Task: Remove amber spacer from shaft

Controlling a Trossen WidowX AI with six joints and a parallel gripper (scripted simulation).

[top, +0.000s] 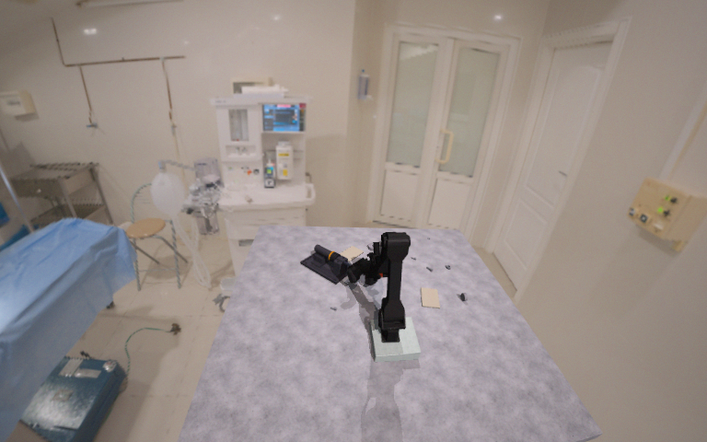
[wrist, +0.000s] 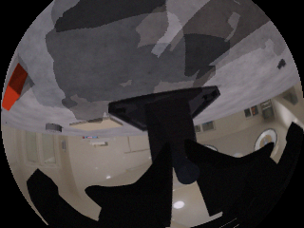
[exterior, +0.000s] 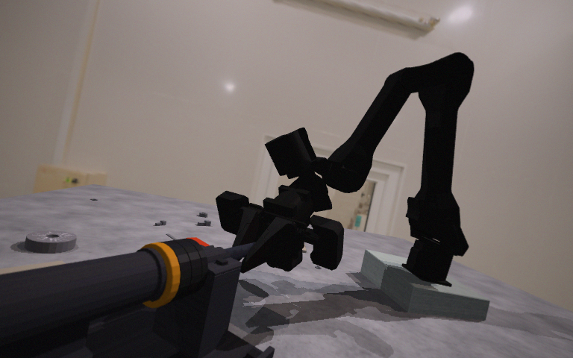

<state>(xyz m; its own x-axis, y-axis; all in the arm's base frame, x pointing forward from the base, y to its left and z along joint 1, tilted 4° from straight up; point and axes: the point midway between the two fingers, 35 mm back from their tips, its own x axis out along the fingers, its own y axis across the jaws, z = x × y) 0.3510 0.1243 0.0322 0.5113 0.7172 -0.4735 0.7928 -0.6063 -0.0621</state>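
The amber spacer (top: 330,255) (exterior: 172,274) sits upright around the shaft line, against the end of the big dark housing (exterior: 75,291). Dark spacers (exterior: 191,265) stand right beside it, on the side of the support post (exterior: 221,286). The thin blue-grey shaft (exterior: 237,251) sticks out past the post; its round end (wrist: 186,172) shows between the fingers in the wrist view. My gripper (exterior: 242,256) (wrist: 177,144) is shut on the shaft, just outside the post. The fingers hide part of the shaft, and its part inside the spacers and housing is hidden.
The housing stands on a dark base plate (top: 315,267). A red block (exterior: 199,241) (wrist: 15,86) lies behind the spacers. A grey ring (exterior: 50,242) (wrist: 53,127) and a cream plate (top: 352,253) lie beyond the housing. Another cream plate (top: 430,297) and small dark parts lie right of the arm.
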